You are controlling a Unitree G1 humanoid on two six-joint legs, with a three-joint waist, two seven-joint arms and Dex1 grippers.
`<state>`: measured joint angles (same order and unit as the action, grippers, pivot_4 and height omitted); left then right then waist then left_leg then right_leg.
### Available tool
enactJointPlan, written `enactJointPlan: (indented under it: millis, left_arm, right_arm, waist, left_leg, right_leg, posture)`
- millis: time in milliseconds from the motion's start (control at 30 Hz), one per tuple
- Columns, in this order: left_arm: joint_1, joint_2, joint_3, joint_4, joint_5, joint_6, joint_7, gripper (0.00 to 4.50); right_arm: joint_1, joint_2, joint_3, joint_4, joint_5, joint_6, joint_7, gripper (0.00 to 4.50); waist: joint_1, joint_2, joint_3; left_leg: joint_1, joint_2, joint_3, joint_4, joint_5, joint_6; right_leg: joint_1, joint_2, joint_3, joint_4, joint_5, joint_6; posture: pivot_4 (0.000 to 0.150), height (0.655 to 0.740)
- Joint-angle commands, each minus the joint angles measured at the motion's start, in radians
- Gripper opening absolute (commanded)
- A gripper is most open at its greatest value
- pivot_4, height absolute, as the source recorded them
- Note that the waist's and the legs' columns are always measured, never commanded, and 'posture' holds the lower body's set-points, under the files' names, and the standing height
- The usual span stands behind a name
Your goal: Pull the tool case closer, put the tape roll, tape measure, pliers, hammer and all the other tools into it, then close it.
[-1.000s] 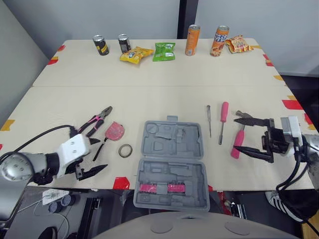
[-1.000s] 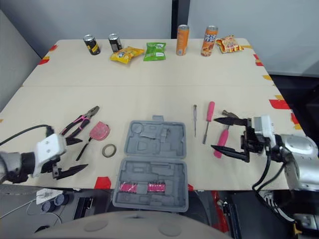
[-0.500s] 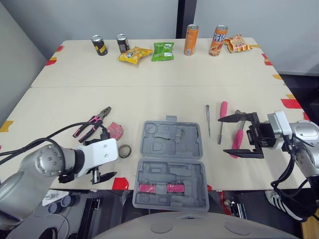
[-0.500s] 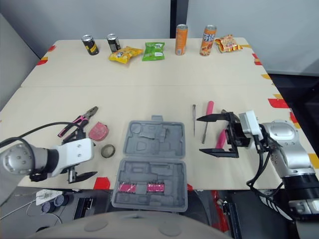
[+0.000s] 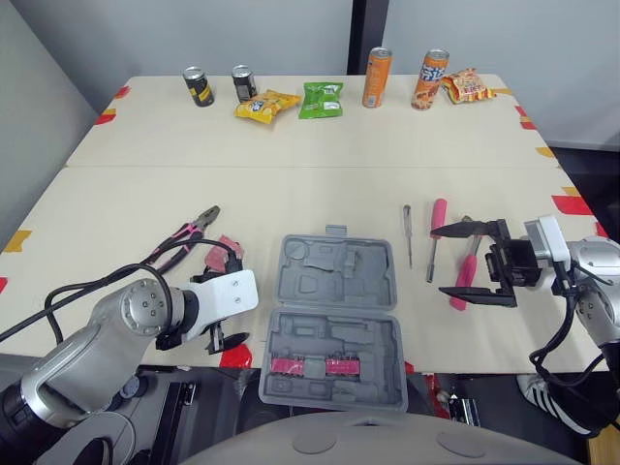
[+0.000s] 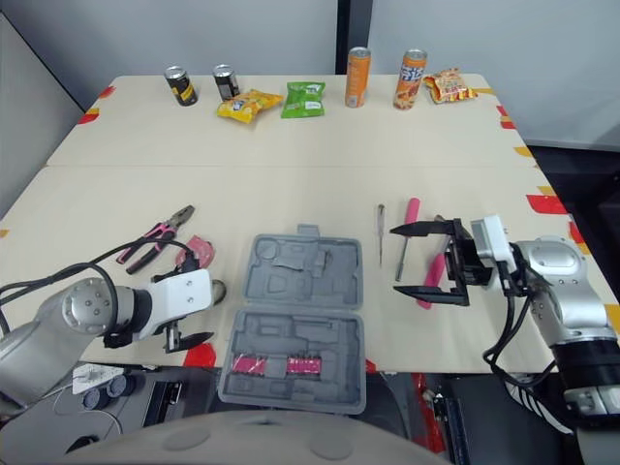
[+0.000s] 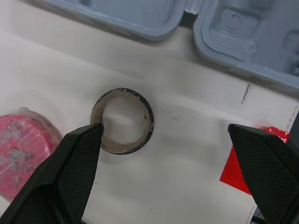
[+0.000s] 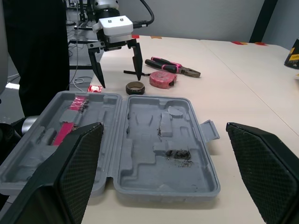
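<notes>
2 claws, both spread wide and holding nothing. My left claw (image 7: 164, 130) points straight down over the tape roll (image 7: 122, 121), which lies flat on the table (image 5: 291, 184) just beside the left edge of the tool case (image 5: 334, 320). The roll sits under 1 finger rather than midway, so I judge a small sideways shift is needed before closing. The case lies open at the near table edge between my arms, its pockets bare apart from a pink strip in the near half, so the drop should be short. Tape measure (image 8: 162, 78) and pliers (image 8: 170, 65) lie just past the roll. My right claw (image 5: 440, 260) hangs level, aimed toward the case, over the hammer (image 5: 465, 263) and pink screwdriver (image 5: 438, 213), likely staged for those.
</notes>
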<state>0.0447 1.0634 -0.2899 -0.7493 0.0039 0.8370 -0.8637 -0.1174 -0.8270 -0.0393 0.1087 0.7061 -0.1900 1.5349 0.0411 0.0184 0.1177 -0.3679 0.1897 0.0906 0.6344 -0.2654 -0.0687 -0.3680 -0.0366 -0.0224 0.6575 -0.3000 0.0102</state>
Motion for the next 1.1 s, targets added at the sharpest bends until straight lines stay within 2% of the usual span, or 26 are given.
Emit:
enactJointPlan:
  millis: [33,200,433,567,667,733,867,1100]
  left_arm:
    - [-0.031,0.026,-0.035,0.025,0.033,-0.014,-0.011,4.5]
    - [-0.071,0.052,-0.109,0.06,0.081,-0.015,-0.034,4.5]
    - [-0.227,0.039,-0.213,0.06,0.125,0.038,-0.102,4.5]
    - [-0.276,0.066,-0.255,0.057,0.156,0.058,-0.142,3.35]
    - [-0.308,0.102,-0.285,0.053,0.182,0.069,-0.187,2.27]
    - [-0.325,0.102,-0.299,0.055,0.198,0.072,-0.198,1.53]
    - [-0.359,0.085,-0.337,0.079,0.247,0.062,-0.209,0.1]
    - [-0.367,0.056,-0.359,0.102,0.29,0.048,-0.226,0.01]
  right_arm:
    - [-0.002,-0.002,-0.04,-0.031,0.005,0.003,0.072,4.45]
    - [0.007,0.006,-0.04,-0.053,0.0,0.006,0.056,4.45]
    - [0.014,0.016,-0.043,-0.073,-0.007,0.014,0.043,4.45]
    - [0.014,0.026,-0.046,-0.081,-0.014,0.02,0.039,4.5]
    - [0.014,0.031,-0.048,-0.085,-0.016,0.025,0.037,4.5]
    - [0.015,0.034,-0.049,-0.088,-0.018,0.026,0.037,4.5]
    - [0.019,0.036,-0.051,-0.094,-0.021,0.03,0.035,4.5]
    - [0.02,0.04,-0.055,-0.1,-0.025,0.034,0.031,4.5]
  waist:
    - [0.0,0.0,0.0]
    - [0.0,0.0,0.0]
    - [0.003,0.0,0.0]
    - [0.002,0.0,0.0]
    - [0.002,0.0,0.0]
    - [0.005,0.0,0.0]
    - [0.008,0.0,0.0]
    - [0.012,0.0,0.0]
  left_leg:
    - [0.0,0.0,0.0,0.0,0.0,0.0]
    - [0.0,0.0,0.0,0.0,0.0,-0.003]
    - [0.0,0.0,0.0,0.0,0.001,-0.009]
    - [0.0,0.0,0.0,0.0,0.001,-0.012]
    - [0.0,0.002,-0.001,0.0,0.001,-0.017]
    - [0.0,0.002,-0.001,0.0,0.002,-0.023]
    - [0.0,0.002,-0.001,0.0,0.002,-0.025]
    - [0.001,0.002,0.0,0.0,0.002,-0.025]
  right_leg:
    - [0.0,0.0,0.0,0.0,0.0,0.0]
    - [0.0,0.001,0.001,0.0,0.0,0.001]
    - [0.0,0.002,0.002,0.0,0.001,0.002]
    - [0.0,0.002,0.004,0.001,0.001,0.002]
    - [0.0,0.003,0.004,0.001,0.002,0.004]
    - [0.0,0.004,0.004,0.001,0.002,0.004]
    - [0.001,0.004,0.005,0.0,0.003,0.004]
    - [0.001,0.004,0.005,0.0,0.003,0.005]
  posture:
    - [0.15,0.74]
    - [0.15,0.74]
    - [0.15,0.74]
    - [0.15,0.74]
    - [0.15,0.74]
    - [0.15,0.74]
    - [0.15,0.74]
    - [0.15,0.74]
